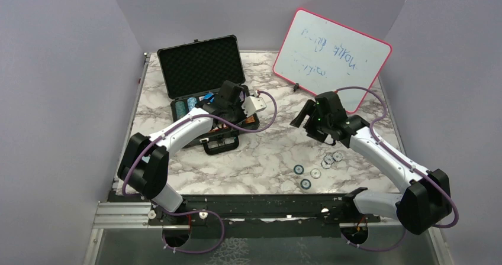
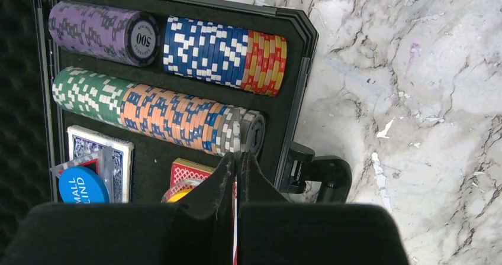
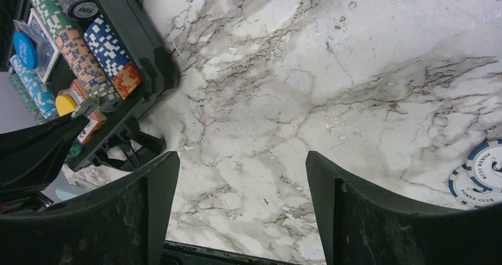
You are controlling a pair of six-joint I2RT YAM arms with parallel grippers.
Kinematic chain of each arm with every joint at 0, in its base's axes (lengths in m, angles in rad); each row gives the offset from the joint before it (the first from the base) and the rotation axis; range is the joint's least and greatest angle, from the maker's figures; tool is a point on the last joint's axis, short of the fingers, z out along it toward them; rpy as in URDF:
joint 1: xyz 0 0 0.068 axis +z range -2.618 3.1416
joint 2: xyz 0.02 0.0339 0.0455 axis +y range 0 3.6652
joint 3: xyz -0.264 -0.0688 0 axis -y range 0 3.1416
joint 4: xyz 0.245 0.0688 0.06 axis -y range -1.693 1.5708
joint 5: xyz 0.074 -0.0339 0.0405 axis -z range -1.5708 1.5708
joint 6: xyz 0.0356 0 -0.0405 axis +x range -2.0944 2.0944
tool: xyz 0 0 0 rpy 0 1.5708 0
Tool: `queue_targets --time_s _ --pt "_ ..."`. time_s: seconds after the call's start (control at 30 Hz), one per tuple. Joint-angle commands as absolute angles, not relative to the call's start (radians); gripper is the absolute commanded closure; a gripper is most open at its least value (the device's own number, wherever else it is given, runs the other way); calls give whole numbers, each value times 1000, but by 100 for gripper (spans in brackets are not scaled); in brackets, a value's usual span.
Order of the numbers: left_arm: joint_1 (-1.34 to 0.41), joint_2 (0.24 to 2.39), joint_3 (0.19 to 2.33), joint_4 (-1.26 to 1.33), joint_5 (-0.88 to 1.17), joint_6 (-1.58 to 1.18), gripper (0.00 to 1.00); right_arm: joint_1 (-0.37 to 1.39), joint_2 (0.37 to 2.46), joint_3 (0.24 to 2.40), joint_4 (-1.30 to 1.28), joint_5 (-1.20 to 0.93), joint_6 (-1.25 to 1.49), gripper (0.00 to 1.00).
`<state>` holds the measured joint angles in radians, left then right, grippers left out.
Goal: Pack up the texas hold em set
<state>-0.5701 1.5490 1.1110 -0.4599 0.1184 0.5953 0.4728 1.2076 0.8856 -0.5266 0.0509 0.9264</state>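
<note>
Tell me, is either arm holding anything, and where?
Left tool pinches a grey chip across its flat faces, over the case; right tool is open and empty.

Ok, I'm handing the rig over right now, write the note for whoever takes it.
Left gripper: shut on a grey chip at the end of the second row in the case.
Right gripper: open, empty, over the table.
Done: chip rows, blue deck, red deck, blue button and yellow button are in the case.
Left: seat that chip, fetch the loose chips near the right arm, close the lid.
</note>
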Motion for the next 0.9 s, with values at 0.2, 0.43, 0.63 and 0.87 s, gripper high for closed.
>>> queue_targets --time_s 0.2,0.43,0.63,0.87 --pt "-563 1541 1151 -479 112 587 100 479 1184 870 -560 40 929 20" --pt "-561 1529 1176 -520 219 603 100 479 1193 872 -536 -8 890 21" --pt "-561 1537 1166 -530 249 614 100 479 1186 851 -536 -10 894 21" --pt "-561 1560 1151 -534 215 615 100 479 1190 838 -546 -7 903 22"
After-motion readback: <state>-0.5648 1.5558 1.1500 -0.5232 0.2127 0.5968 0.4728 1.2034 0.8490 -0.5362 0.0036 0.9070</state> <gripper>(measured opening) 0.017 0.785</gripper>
